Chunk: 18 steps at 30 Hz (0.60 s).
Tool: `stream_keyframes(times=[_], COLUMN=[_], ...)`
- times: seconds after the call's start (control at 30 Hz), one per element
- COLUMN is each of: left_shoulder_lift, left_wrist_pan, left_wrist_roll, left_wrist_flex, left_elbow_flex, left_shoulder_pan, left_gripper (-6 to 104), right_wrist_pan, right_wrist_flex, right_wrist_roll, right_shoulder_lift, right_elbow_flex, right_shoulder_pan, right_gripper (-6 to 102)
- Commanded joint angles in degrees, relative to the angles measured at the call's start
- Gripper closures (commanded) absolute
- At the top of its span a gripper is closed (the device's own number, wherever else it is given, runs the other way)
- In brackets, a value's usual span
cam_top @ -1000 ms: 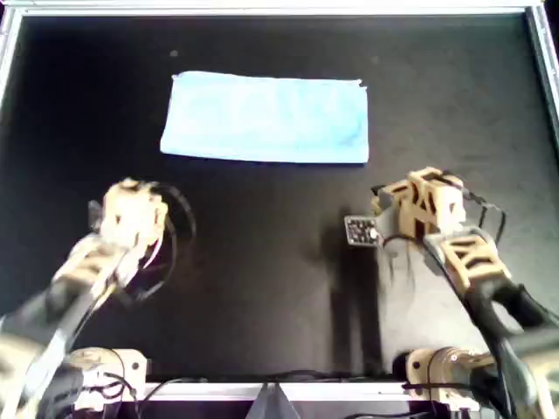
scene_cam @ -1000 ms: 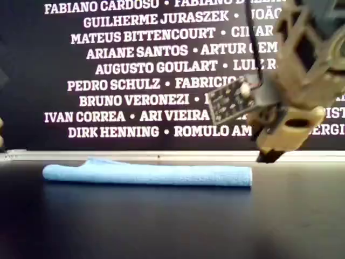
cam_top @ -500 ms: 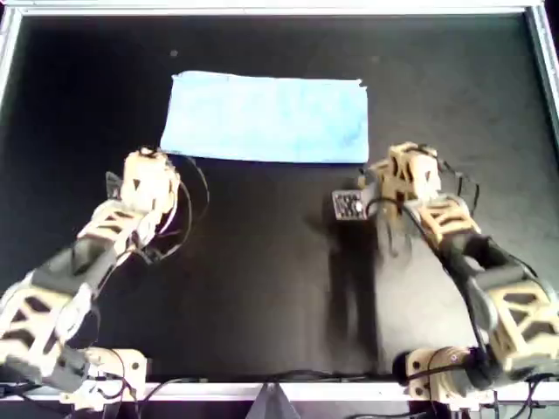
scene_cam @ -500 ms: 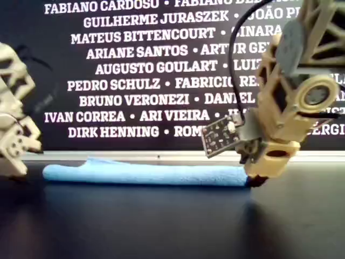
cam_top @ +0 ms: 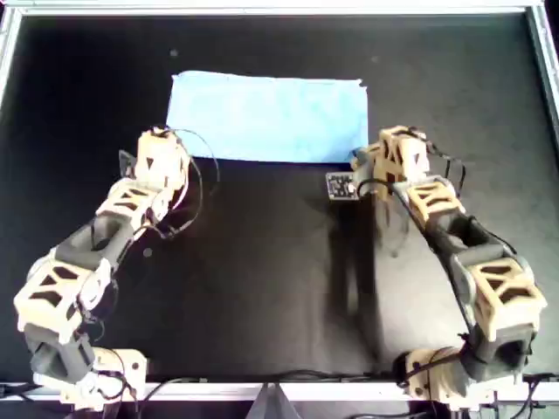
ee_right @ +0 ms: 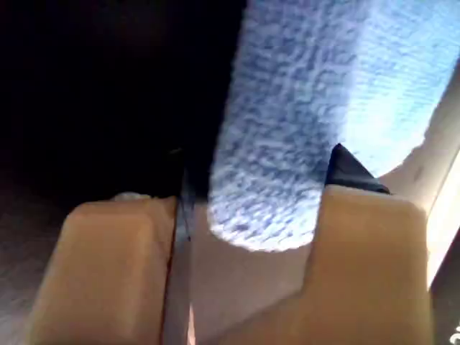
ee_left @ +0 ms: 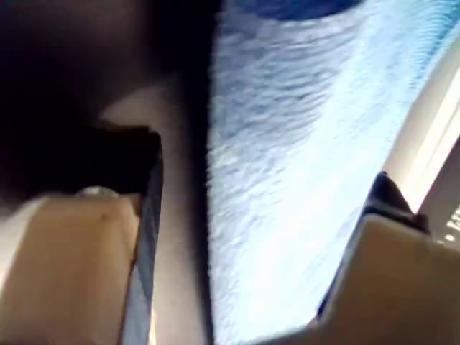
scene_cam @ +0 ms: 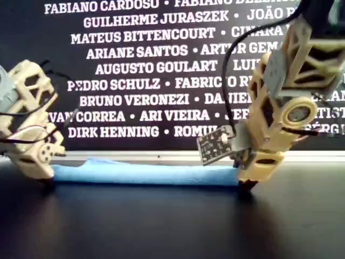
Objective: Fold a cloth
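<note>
The light-blue cloth (cam_top: 266, 118) lies flat as a long folded rectangle on the black mat, toward the far side in the overhead view. My left gripper (cam_top: 166, 144) is at the cloth's near corner on the overhead view's left, low on the mat. It is open, and the cloth (ee_left: 287, 144) edge runs between its fingers. My right gripper (cam_top: 368, 159) is at the near corner on the overhead view's right, also open, with the cloth (ee_right: 302, 93) corner between its fingers. In the exterior view both grippers' tips (scene_cam: 47, 181) (scene_cam: 247, 183) touch down at the ends of the cloth (scene_cam: 145, 174).
A metal rim (cam_top: 279, 9) frames the black mat (cam_top: 262, 262). A small circuit board (cam_top: 339, 185) sticks out beside the right gripper. In the exterior view a dark wall with white names (scene_cam: 135, 65) stands behind the cloth.
Both arms have reached forward and come down, from well short of the cloth to its two near corners. The cloth has not moved.
</note>
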Motion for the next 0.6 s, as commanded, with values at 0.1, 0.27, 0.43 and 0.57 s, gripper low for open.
stream_keyframes(times=[0.1, 0.27, 0.43, 0.57], left_shoulder_lift=[-4.31, -8.88, -9.4, -9.32], left_wrist_pan=[-0.35, -0.35, -0.35, 0.26], left_wrist_roll=[0.18, 0.18, 0.18, 0.18], left_wrist_flex=[-1.14, -1.05, -0.97, -0.79], left_elbow_flex=[-7.91, -13.18, -13.8, -13.1], left_shoulder_pan=[1.76, 3.6, 3.78, 3.78], left_gripper=[-2, -2, -2, -1], right_wrist_pan=[0.35, 0.35, 0.35, 0.35], right_wrist_flex=[-2.11, -2.11, -2.11, -2.11], right_wrist_roll=[0.26, -0.53, -0.53, -0.62], right_shoulder_lift=[-0.79, -0.88, -0.97, -0.97], right_elbow_flex=[-8.61, -8.96, -8.96, -8.96], right_shoulder_pan=[-0.35, -0.44, -0.44, -0.44], right_gripper=[20, 21, 21, 26])
